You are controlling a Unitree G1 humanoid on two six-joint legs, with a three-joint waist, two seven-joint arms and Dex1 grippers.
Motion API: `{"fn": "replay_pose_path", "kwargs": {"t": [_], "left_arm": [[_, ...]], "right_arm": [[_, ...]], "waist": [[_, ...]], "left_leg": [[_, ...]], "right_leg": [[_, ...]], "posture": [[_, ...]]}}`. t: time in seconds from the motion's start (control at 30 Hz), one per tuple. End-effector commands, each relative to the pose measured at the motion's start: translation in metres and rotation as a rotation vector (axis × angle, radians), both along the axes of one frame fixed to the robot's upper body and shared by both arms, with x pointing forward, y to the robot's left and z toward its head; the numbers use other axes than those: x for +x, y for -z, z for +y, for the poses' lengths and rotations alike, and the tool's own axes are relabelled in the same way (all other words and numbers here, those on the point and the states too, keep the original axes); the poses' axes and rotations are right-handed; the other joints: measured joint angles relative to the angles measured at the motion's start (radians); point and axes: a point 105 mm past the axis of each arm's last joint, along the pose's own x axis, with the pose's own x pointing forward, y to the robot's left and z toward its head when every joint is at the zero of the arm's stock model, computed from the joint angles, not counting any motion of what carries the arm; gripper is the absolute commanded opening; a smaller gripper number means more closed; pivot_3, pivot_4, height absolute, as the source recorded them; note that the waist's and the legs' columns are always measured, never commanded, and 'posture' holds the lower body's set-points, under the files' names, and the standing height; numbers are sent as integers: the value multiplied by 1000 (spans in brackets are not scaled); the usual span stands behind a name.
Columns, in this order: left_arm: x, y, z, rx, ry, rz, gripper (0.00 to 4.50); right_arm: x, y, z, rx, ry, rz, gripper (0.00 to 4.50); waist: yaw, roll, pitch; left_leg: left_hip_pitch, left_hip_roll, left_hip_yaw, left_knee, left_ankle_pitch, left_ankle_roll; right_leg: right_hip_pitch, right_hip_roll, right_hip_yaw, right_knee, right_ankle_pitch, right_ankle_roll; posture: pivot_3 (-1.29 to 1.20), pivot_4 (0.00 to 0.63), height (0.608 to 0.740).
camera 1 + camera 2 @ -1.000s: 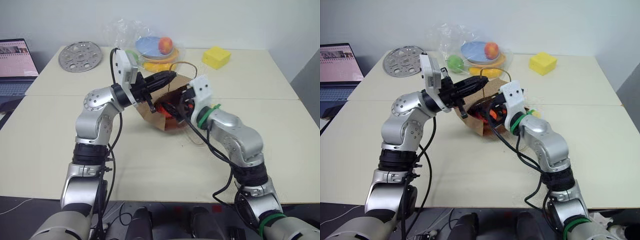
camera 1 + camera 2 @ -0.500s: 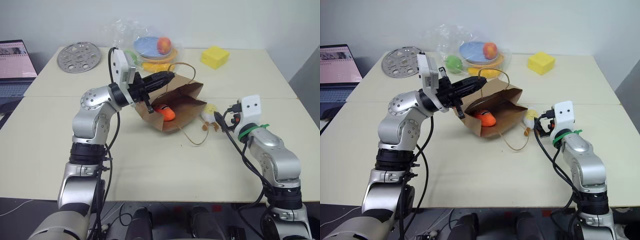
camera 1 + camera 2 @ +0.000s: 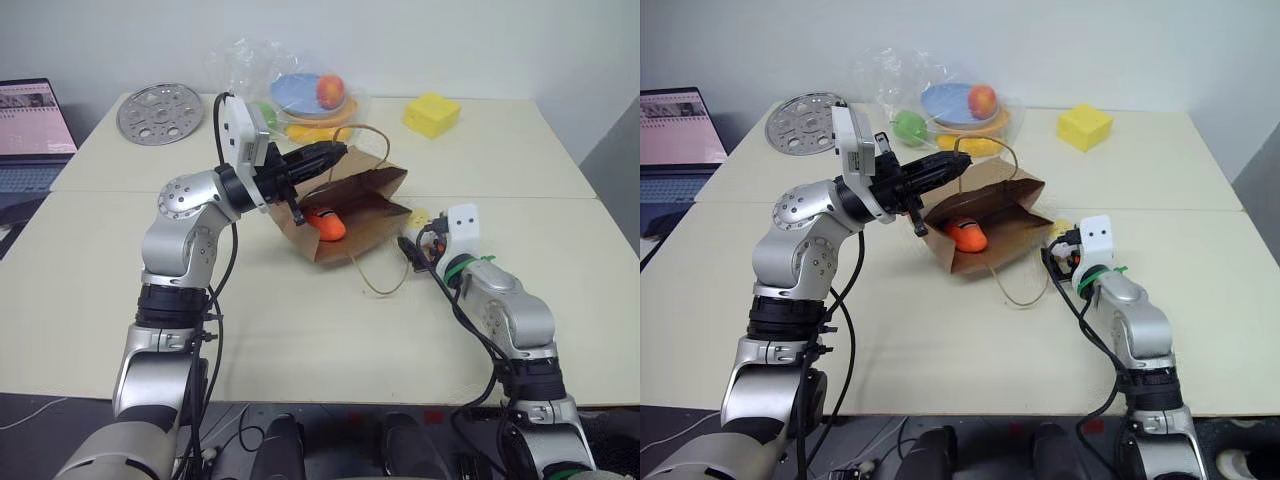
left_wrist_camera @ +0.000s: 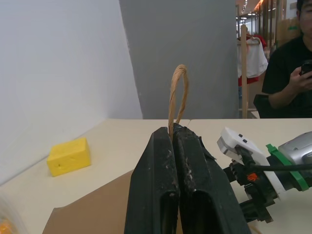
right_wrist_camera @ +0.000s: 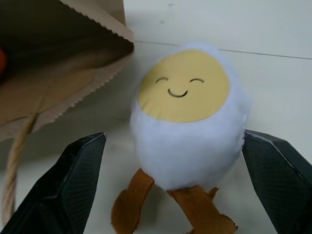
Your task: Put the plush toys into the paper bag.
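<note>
— Right, where do the plush toys stand?

— I see the carrot plush [image 3: 966, 235] lying inside the paper bag [image 3: 1005, 228], just below and beyond my left gripper [image 3: 322, 157]. The egg plush [image 5: 187, 117] is out on the table [image 3: 300, 330], lying face up between the spread fingers [image 5: 73, 187] of my right gripper [image 5: 178, 190], apart from both pads, with its orange feet towards the wrist. The bag mouth is just beside it, on the left gripper's side.

— State of the hands?

— My left gripper is fully closed, pinching one string handle [image 4: 176, 92] of the bag and holding that upper edge up so the mouth gapes towards the right gripper. My right gripper is wide open and holds nothing. The bag's other handle [image 3: 380, 280] loops loose on the table near the right wrist.

— Anything else near?

— Beyond the bag I note a yellow block [image 3: 432, 113], a plastic bag of fruit with a blue plate [image 3: 300, 95], and a perforated metal disc [image 3: 160, 112]. A person [image 4: 287, 78] holding a phone shows in the left wrist view.
</note>
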Motion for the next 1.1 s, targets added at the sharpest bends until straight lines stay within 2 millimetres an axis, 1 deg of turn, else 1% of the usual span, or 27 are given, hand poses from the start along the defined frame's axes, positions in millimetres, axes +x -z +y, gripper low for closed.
{"fn": "replay_pose_path", "kwargs": {"t": [0.03, 0.17, 0.23, 0.33, 0.4, 0.5, 0.57, 0.67, 0.73, 0.77, 0.83, 0.93, 0.97, 1.03, 1.1], "left_arm": [[-6, -15, 4, -15, -7, -62, 0], [-6, -14, 4, -14, -9, -60, 0], [-5, -15, 4, -14, -11, -60, 0], [-5, -15, 5, -12, -11, -59, 0], [-4, -15, 5, -9, -9, -58, 0], [-4, -15, 4, -6, -6, -56, 0], [-3, -15, 4, -3, -4, -56, 0], [-3, -15, 5, -3, -4, -55, 0], [-1, -15, 5, -1, -4, -53, 0], [0, -15, 5, 0, -5, -53, 0], [1, -15, 5, 2, -4, -55, 0], [1, -15, 2, -1, 5, -58, 0], [1, -15, 1, -5, 11, -58, 0], [1, -16, -1, -9, 19, -58, 0], [1, -16, -2, -7, 23, -60, 0]], "right_arm": [[3, -15, -3, -17, 4, -84, 3929], [4, -18, -10, -77, 17, -123, 2473], [3, -21, -14, -73, 33, -142, 1691], [0, -32, -20, -72, 39, -189, 617], [-4, -40, -25, -68, 37, -216, 22], [-16, -55, -34, -91, 12, -253, 22], [-30, -69, -31, -73, -70, -277, 22], [-40, -76, -29, -61, -118, -276, 22], [-57, -84, -31, -77, -194, -256, 22], [-69, -90, -24, -58, -267, -244, 22], [-83, -96, -12, -41, -372, -226, 22], [-94, -99, 15, -27, -504, -198, 22], [-94, -99, 23, -24, -520, -196, 22], [-82, -99, 41, 16, -501, -201, 22], [-76, -98, 50, 27, -486, -203, 22]], "waist": [[0, 0, 0], [1, 0, 0], [1, 0, 0], [1, 0, 0], [1, 0, 0], [2, 0, 0], [3, 0, 0], [1, 0, 0], [2, 0, 0], [3, 0, 0], [5, 0, 0], [-1, 0, 0], [-2, 0, 0], [-4, 0, 0], [-2, 0, 0]], "left_leg": [[0, 0, 0, 0, 0, 0], [0, 0, 0, 0, 0, 0], [0, 0, 0, 0, 0, 0], [0, 0, 0, 0, 0, 0], [0, 0, 0, 0, 0, 0], [0, 0, 0, 0, 0, 0], [0, 0, 0, 0, 0, 0], [0, 0, 0, 0, 0, 0], [0, 0, 0, 0, 0, 0], [0, 0, 0, 0, 0, 0], [0, 0, 0, 0, 0, 0], [0, 0, 0, 0, 0, 0], [0, 0, 0, 0, 0, 0], [1, 0, 0, 1, 0, 0], [1, 0, 0, 1, 0, 0]], "right_leg": [[0, 0, 0, 0, 0, 0], [0, 0, 0, 0, 0, 0], [0, 0, 0, 0, 0, 0], [0, 0, 0, 0, 0, 0], [0, 0, 0, 0, 0, 0], [0, 0, 0, 0, 0, 0], [0, 0, 0, 0, 0, 0], [0, 0, 0, 0, 0, 0], [1, 0, 0, 0, 0, 0], [1, 0, 0, 0, 0, 0], [1, 0, 0, 0, 0, 0], [1, 0, 0, 0, 0, 0], [1, 0, 0, 0, 0, 0], [1, 0, 0, 0, 0, 0], [1, 0, 0, 0, 0, 0]], "posture": [[0, 150, 740], [0, 150, 740], [0, 150, 740], [0, 150, 740], [0, 150, 740], [0, 150, 740], [0, 150, 740], [0, 150, 740], [0, 150, 740], [0, 150, 740], [0, 150, 740], [0, 150, 740], [0, 150, 740], [0, 150, 740], [0, 150, 740]]}}
